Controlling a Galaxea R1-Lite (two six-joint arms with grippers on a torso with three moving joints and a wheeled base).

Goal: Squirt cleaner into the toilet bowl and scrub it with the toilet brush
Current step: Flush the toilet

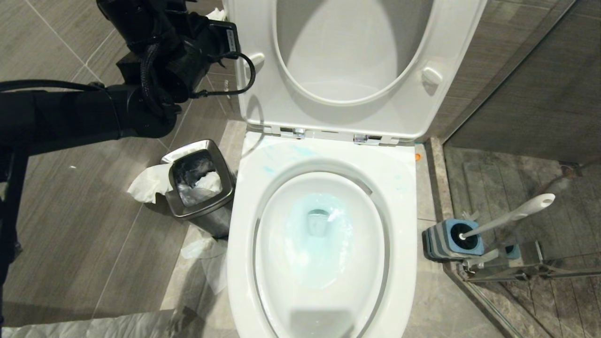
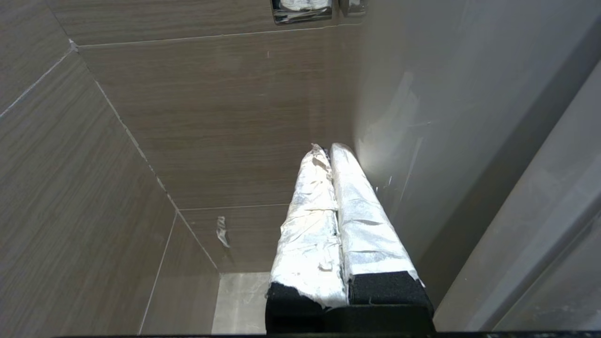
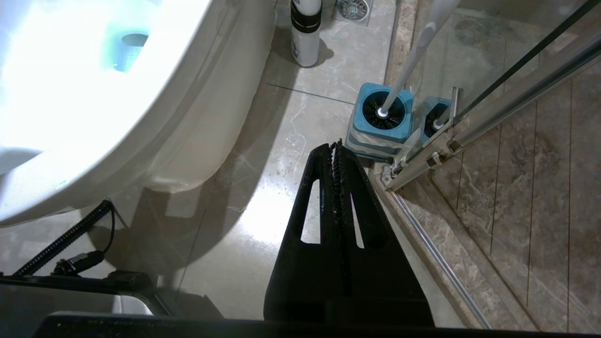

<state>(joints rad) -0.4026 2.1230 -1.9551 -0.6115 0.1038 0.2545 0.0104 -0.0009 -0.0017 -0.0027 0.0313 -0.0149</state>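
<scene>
- Toilet bowl: I see it at the centre of the head view, a glossy white oval with its seat and lid raised upright at 12 o'clock.
- Cleaner: pale teal, tinting the water around the drain at the bowl's middle; faint teal smears also mark the flat rim near the hinges, at about 11 o'clock from the drain.
- Toilet brush: at 3 o'clock of the bowl, on the floor beside the glass shower partition. Its black head sits in a square blue holder; the white handle leans away toward 2 o'clock. Nothing grips it.
- Left gripper: its two white-wrapped fingers are pressed together and empty, raised at 10 o'clock of the bowl, close beside the upright lid and facing the tiled wall.
- Right gripper: black fingers pressed together, holding nothing, held well above the floor, higher than the bowl's rim and short of the gap between the bowl and the brush holder; it lies outside the head view.
- Steel bin: at 9 o'clock of the bowl, stuffed with tissue, some spilling over its edge.
- White bottle: I see it stand on the floor near the bowl's base; its upper part is out of view.
</scene>
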